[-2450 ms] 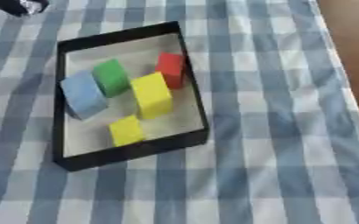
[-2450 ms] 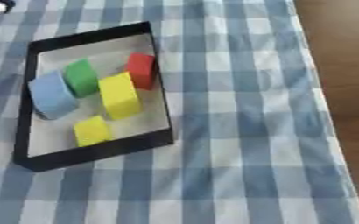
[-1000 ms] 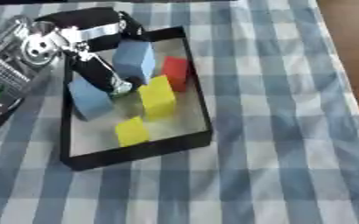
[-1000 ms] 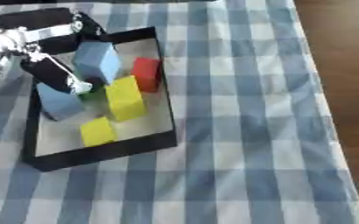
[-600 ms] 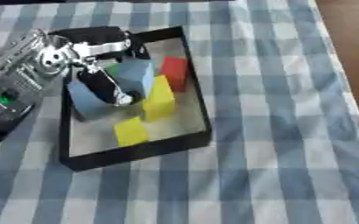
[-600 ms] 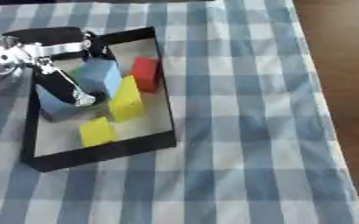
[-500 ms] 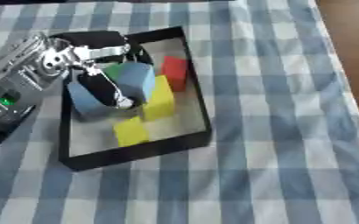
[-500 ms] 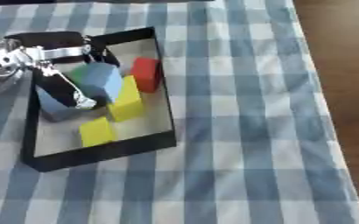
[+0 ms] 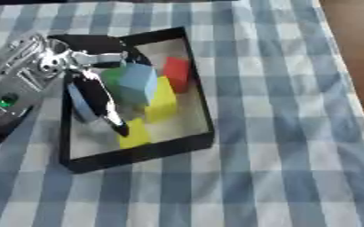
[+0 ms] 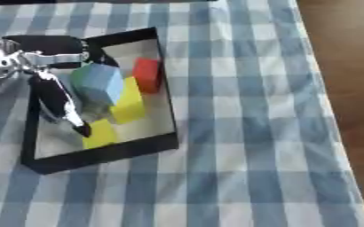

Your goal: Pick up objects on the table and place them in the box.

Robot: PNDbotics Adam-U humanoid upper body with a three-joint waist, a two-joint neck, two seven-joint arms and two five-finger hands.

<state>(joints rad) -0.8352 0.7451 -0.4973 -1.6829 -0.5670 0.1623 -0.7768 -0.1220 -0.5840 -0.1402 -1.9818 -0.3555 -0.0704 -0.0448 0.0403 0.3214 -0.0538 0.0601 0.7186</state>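
Left eye view: my left hand [image 9: 92, 84] has its fingers apart over the black box [image 9: 203, 113], light blue block [image 9: 138, 82] sitting against them near the box's far edge. Looks light, rigid, smooth; I'd grip opposite flat faces.

Black box [image 9: 204, 115] holds blue block [image 9: 138, 82] atop green, yellow blocks, beside red block

Blue-white checked tablecloth [image 9: 278, 133]; black box [image 9: 204, 115]; red block [image 9: 176, 73], yellow blocks [image 9: 163, 102], light-blue block [image 9: 138, 82].
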